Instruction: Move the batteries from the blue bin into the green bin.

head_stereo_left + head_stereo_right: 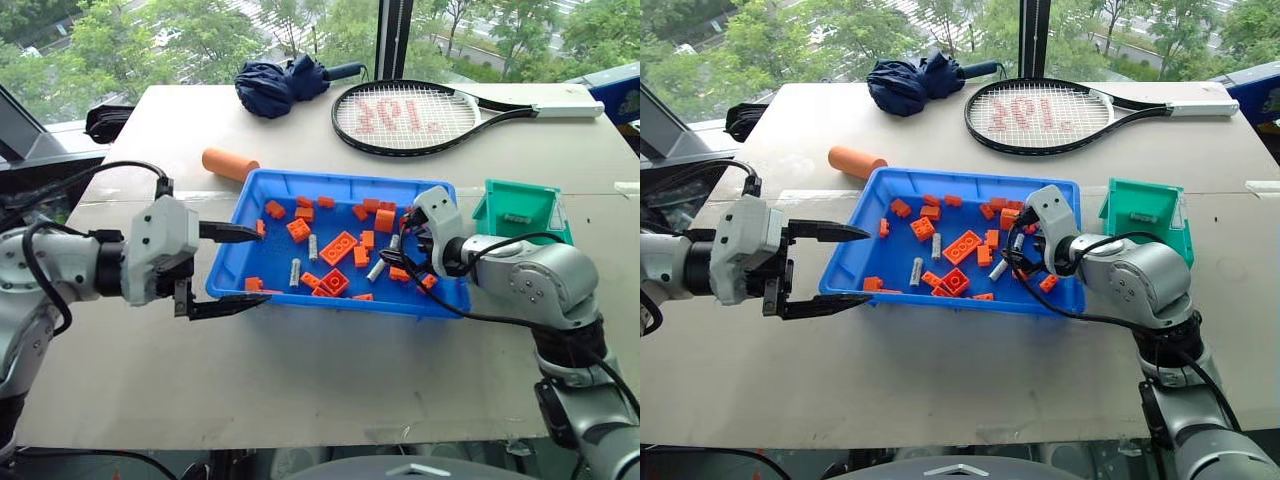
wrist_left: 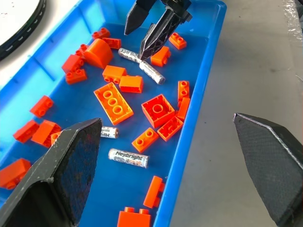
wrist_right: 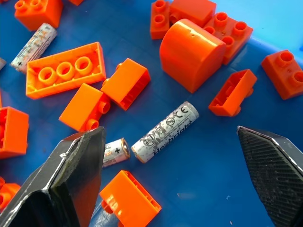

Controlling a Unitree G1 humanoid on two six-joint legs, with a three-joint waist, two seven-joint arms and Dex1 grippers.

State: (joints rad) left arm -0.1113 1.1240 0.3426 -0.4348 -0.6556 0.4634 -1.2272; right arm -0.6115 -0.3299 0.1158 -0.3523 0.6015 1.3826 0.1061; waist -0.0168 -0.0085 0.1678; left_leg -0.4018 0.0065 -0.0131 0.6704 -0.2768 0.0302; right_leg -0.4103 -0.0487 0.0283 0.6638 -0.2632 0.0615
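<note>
So your left gripper point(image 1: 222, 272) sits at the left of the frame with its two black fingers spread wide and nothing between them, tips right at the near-left corner of the blue bin point(image 1: 262, 201), one tip over the rim. Your right gripper point(image 3: 176, 177) is down inside the bin's right end, jaws wide apart too, holding nothing, hovering just over a battery point(image 3: 164, 132) that lies flat on the blue floor with a second one point(image 3: 115, 152) poking out beside it. The other batteries point(image 1: 295, 272) are scattered mid-bin among the orange bricks point(image 1: 338, 247). The green bin point(image 1: 520, 210) is just right of the blue one, centre-right of the frame. Farther back you've got an orange cylinder point(image 1: 230, 164) near the bin's far-left corner, then a tennis racket point(image 1: 420, 116) and a folded navy umbrella point(image 1: 282, 84) along the top.
</note>
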